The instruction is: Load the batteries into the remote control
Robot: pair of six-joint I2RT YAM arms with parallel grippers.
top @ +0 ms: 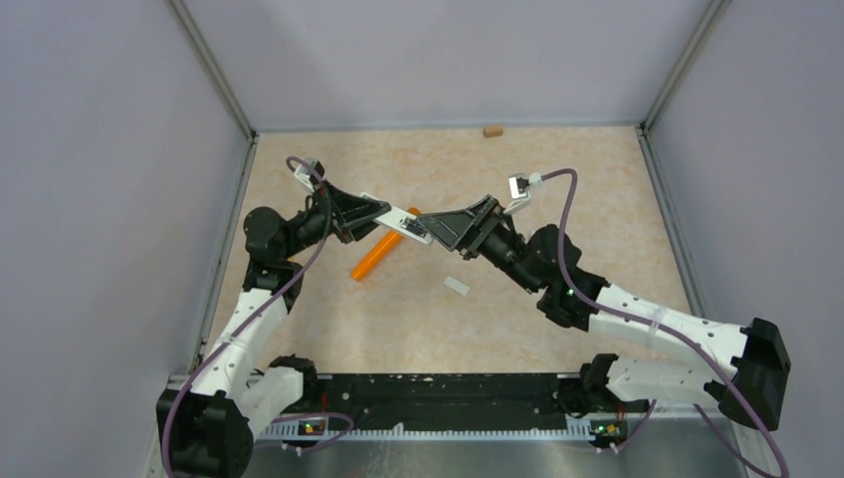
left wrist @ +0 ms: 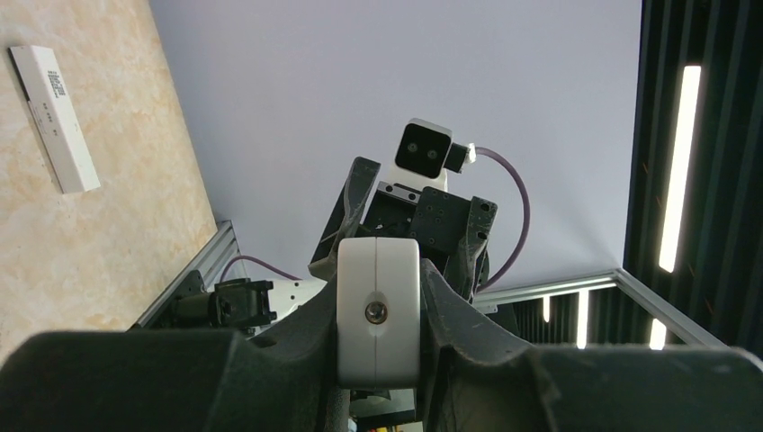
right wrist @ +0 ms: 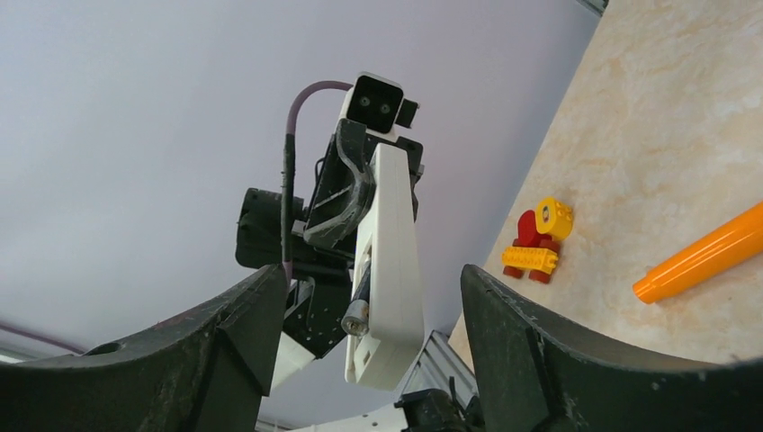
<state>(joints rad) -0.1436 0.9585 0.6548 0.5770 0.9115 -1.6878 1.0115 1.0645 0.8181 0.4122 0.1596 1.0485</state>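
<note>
I see white remote (right wrist: 389, 261) held aloft over orange tube (top: 376, 257), back open, one dark silver-tipped battery (right wrist: 357, 310) seated inside. Left gripper (left wrist: 380, 299) clamps remote's end, arm reaching inward. Right gripper (right wrist: 371, 283) faces it, jaws wide, holding nothing.

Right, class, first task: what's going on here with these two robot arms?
The left gripper holds the white remote control up above the table, clamped on one end. The right gripper faces it with its jaws open on either side of the remote's other end, not gripping. One battery shows in the remote's open compartment; whether it is fully seated is hard to tell. An orange tube and a small white strip lie on the table below.
</note>
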